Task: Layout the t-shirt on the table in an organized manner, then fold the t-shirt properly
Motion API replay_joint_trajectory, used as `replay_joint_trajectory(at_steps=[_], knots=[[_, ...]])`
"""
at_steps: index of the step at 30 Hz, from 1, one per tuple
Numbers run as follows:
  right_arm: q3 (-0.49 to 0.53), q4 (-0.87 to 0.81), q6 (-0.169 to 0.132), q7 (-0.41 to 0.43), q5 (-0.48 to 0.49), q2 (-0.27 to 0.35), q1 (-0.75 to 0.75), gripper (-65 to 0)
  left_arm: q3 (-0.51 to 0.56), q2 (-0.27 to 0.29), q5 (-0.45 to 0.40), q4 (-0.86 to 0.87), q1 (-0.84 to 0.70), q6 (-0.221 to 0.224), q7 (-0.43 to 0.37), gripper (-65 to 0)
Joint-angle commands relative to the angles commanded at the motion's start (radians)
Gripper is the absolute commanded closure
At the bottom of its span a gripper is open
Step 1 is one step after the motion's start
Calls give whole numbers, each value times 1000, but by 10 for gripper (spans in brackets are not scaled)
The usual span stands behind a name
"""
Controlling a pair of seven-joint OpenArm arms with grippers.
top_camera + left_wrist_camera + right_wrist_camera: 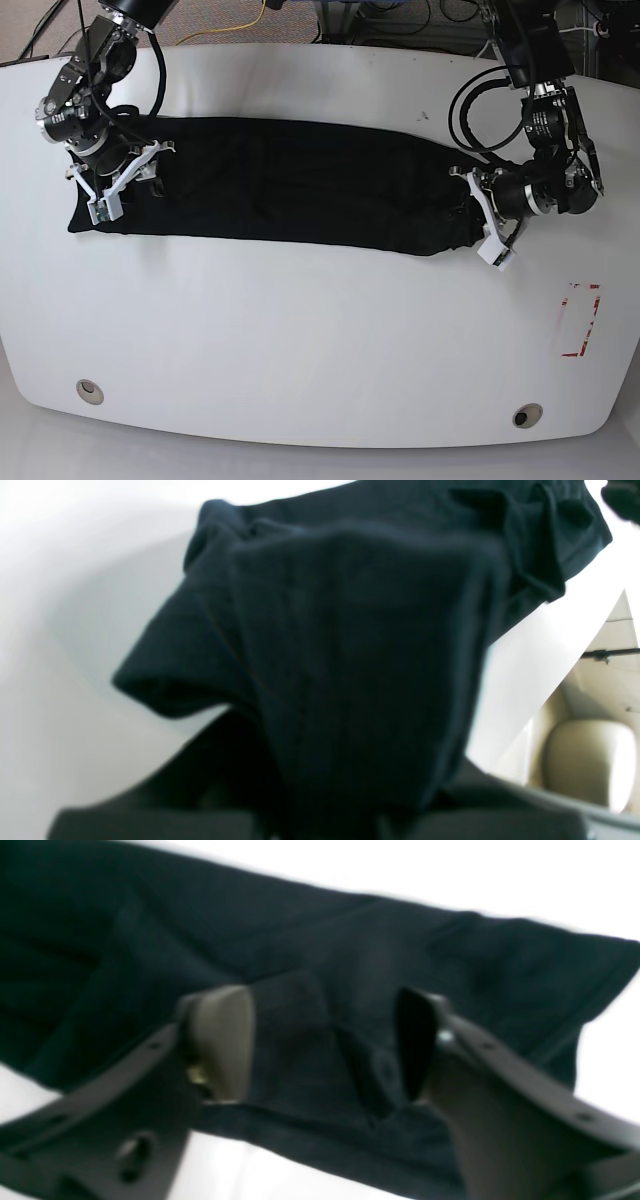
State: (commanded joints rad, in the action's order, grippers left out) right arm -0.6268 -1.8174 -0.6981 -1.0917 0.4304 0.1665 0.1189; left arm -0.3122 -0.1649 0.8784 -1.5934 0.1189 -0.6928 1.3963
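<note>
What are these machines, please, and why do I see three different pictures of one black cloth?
You see a robot with two arms at a white table. The overhead picture shows the whole scene; the other two come from small cameras on the arms' wrists, so they look very close and blurred.

A black t-shirt lies stretched in a long band across the table. Each arm ends in a tool with two fingers. The right tool is at one end of the shirt; in its own camera the fingers stand open, with cloth bunched between them. The left tool is at the other end. Its camera shows cloth rising right up to the lens, so it seems to grip the shirt, but the fingers are hidden.

The red tape is only a mark.
</note>
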Motion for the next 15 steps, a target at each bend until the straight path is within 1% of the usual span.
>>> replay_joint_trajectory(at_steps=[2,3,4,5,9,12,15], knots=[[0,52,0,9,0,14,-14,-160,0,-9,0,0,0,0,0,0],[2,97,0,29,2,23,-21,-109,0,-15,0,0,-2,0,0,0],[2,114,0,37,2,23,-23,-97,0,-15,0,0,-2,0,0,0],[2,161,0,61,2,28,-28,-68,0,-21,2,0,-3,0,0,0],[5,288,0,152,2,37,-35,-65,-2,-35,2,0,-5,0,0,0],[14,365,0,198,0,49,-46,-65,-2,-43,2,0,-6,-2,0,0],[38,417,0,226,0,55,-48,-65,-2,-49,2,0,-6,-2,0,0]])
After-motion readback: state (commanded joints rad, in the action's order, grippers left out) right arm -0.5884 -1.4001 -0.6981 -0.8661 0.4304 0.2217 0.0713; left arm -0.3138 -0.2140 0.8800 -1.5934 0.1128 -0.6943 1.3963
